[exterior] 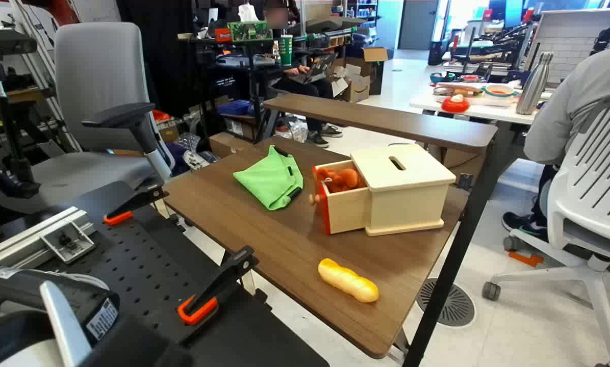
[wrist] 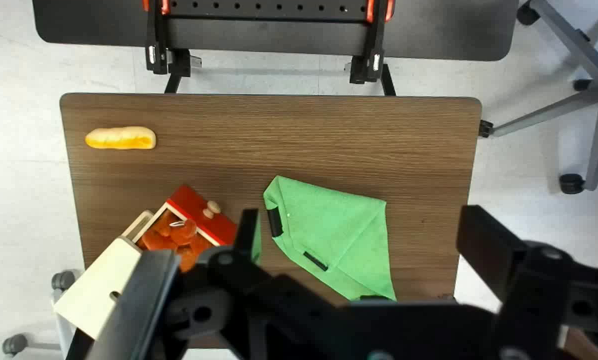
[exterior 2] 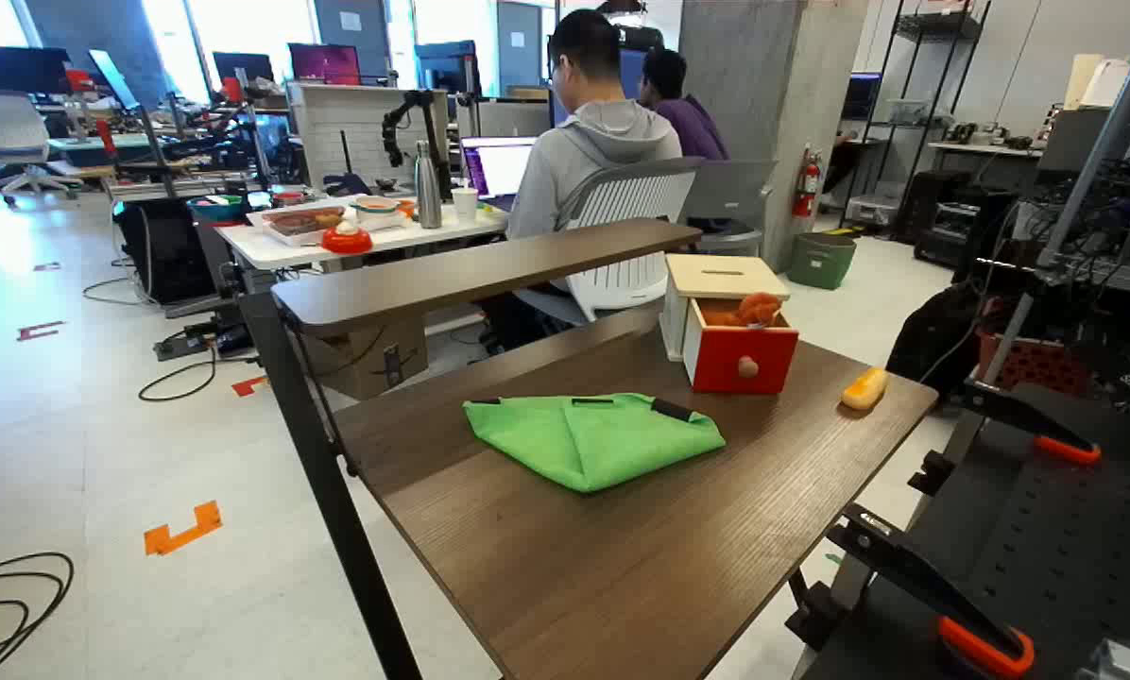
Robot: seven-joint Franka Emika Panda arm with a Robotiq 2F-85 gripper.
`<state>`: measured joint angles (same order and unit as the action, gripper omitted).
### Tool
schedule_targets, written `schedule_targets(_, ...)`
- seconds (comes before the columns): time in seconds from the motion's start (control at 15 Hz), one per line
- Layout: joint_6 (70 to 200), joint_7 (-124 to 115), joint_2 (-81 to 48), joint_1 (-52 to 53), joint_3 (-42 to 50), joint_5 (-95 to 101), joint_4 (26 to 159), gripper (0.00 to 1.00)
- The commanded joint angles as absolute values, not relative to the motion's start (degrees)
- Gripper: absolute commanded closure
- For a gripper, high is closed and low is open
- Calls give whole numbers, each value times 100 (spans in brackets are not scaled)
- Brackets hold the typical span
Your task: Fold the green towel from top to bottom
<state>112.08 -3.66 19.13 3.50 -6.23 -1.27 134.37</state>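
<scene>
The green towel (wrist: pixel 335 227) lies on the brown table with its edges and corners folded inward, and black patches show along one side. It also shows in both exterior views (exterior: pixel 269 179) (exterior 2: pixel 591 436). My gripper (wrist: pixel 360 220) is open wide and empty in the wrist view. Its fingers stand apart, with the towel seen between and below them. The gripper appears well above the table, not touching the towel. It hides part of the towel's lower edge in the wrist view. The gripper is out of view in both exterior views.
A light wooden box (exterior: pixel 407 176) with a red-fronted drawer (exterior 2: pixel 737 361) pulled open stands beside the towel. Orange plush (wrist: pixel 174 237) sits in the drawer. A yellow bread-like object (exterior: pixel 348 280) lies near a table corner. A raised brown shelf (exterior: pixel 381 122) runs along one table side.
</scene>
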Motion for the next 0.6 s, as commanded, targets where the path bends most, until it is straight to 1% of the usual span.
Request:
schedule_targets(0.0,11197,-377,1910,389,-589,-114,13428,0)
schedule_targets(0.4,11197,-377,1910,389,-589,-114,13428,0)
schedule_targets(0.53,11891,-562,1773,420,-619,-331,13595,0)
